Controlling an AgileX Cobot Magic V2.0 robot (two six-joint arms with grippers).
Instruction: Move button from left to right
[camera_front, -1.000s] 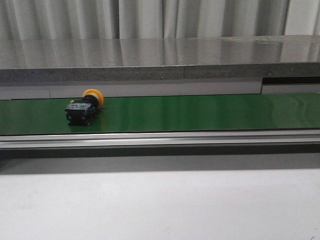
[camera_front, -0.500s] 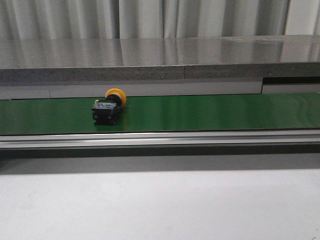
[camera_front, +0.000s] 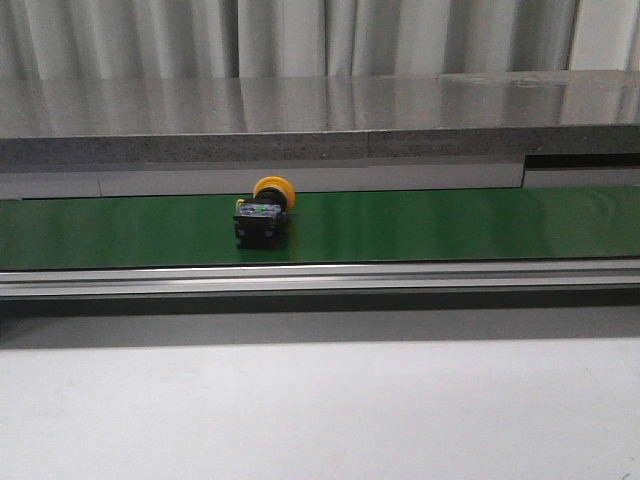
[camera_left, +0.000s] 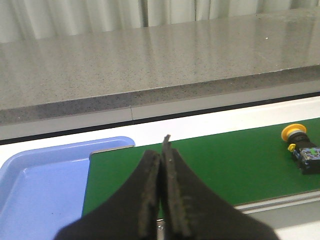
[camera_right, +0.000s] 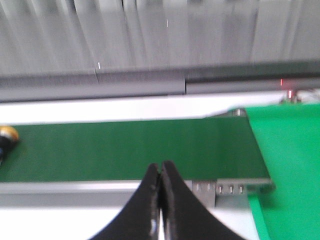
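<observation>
Rightward along the green belt (camera_front: 450, 225) the button (camera_front: 262, 216) has travelled, now lying left of centre with its cap toward the rear. Both the left end effector (camera_left: 161, 200) and right end effector (camera_right: 160, 200) wait closed and empty, letting the surface carry it.

From my remote station, only the two grippers show. The left gripper (camera_left: 161, 150) presents two matte black fingers (camera_left: 180, 200), broad at the base and tapering to thin tips, with ribbed inner pad edges faintly dusted grey. The right gripper (camera_right: 161, 167) has the same matte black tapered fingers (camera_right: 175, 210), surfaces smooth. I see no cables, screws or markings on either.
</observation>
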